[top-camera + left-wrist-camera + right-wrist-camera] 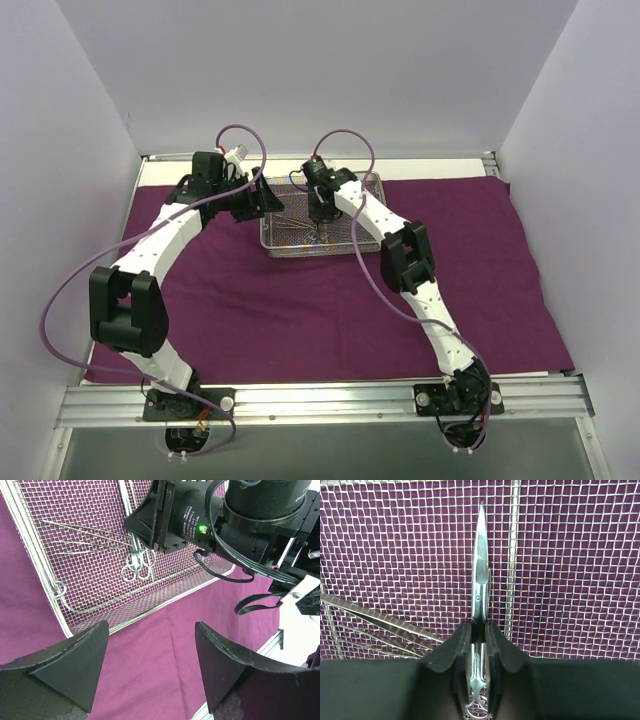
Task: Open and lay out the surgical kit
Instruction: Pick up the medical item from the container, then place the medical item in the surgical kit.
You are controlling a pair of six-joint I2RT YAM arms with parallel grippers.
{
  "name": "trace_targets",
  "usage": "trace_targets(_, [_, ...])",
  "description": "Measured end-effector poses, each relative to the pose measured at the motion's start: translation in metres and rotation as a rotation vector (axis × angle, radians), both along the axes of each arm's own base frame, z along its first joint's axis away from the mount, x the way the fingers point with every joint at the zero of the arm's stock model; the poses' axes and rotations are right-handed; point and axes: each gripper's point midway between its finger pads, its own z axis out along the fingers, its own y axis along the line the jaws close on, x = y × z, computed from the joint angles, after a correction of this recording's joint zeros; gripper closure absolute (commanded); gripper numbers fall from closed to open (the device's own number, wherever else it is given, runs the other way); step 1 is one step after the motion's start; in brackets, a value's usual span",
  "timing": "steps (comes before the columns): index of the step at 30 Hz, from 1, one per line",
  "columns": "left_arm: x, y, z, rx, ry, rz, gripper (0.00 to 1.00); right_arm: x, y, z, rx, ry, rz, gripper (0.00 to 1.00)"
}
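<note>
Right gripper (479,630) inside wire-mesh tray (570,555), jaws pinched tight on slim scissors (480,580), grip just behind pivot, blades pointing away over tray mesh. Left gripper (150,630) just outside tray rim, over purple cloth (165,650), jaws spread wide, holding nothing. Other instruments (135,567) lie on tray floor. Cloth spread flat under tray.

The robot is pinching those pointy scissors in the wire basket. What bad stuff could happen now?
The right gripper pinches the slim silver pointed scissors narrowly, so they might swivel or slip when lifted. Their sharp tip could snag in the silver wire-mesh tray. The other thin metal instruments nearby might get bumped.
</note>
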Motion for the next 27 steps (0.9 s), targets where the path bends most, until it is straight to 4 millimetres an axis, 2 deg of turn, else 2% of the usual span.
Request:
trace_targets(1, [0.000, 0.000, 0.000, 0.000, 0.000, 0.000, 0.21, 0.000, 0.000, 0.000, -0.001, -0.002, -0.001, 1.00])
trace_targets(7, [-0.001, -0.001, 0.001, -0.006, 0.001, -0.007, 0.21, 0.004, -0.003, 0.002, 0.028, 0.000, -0.003, 1.00])
trace_targets(11, [-0.007, -0.003, 0.002, -0.019, 0.007, -0.024, 0.19, 0.006, -0.004, 0.006, 0.114, 0.021, 0.010, 1.00])
trace_targets(16, [-0.018, -0.010, 0.009, -0.065, 0.010, -0.073, 0.18, 0.008, -0.024, 0.023, 0.248, 0.032, 0.006, 1.00])
trace_targets(19, [-0.027, -0.014, 0.013, -0.093, 0.010, -0.105, 0.18, 0.009, -0.037, 0.045, 0.342, 0.010, 0.010, 1.00])
trace_targets(22, [-0.035, -0.018, 0.021, -0.122, 0.002, -0.140, 0.19, 0.013, -0.046, 0.077, 0.460, -0.038, 0.026, 1.00])
trace_targets(24, [-0.038, -0.021, 0.029, -0.142, -0.018, -0.163, 0.21, 0.014, -0.043, 0.103, 0.556, -0.081, 0.056, 1.00])
trace_targets(27, [-0.043, -0.026, 0.046, -0.183, -0.066, -0.204, 0.24, 0.004, -0.026, 0.146, 0.728, -0.135, 0.135, 1.00])
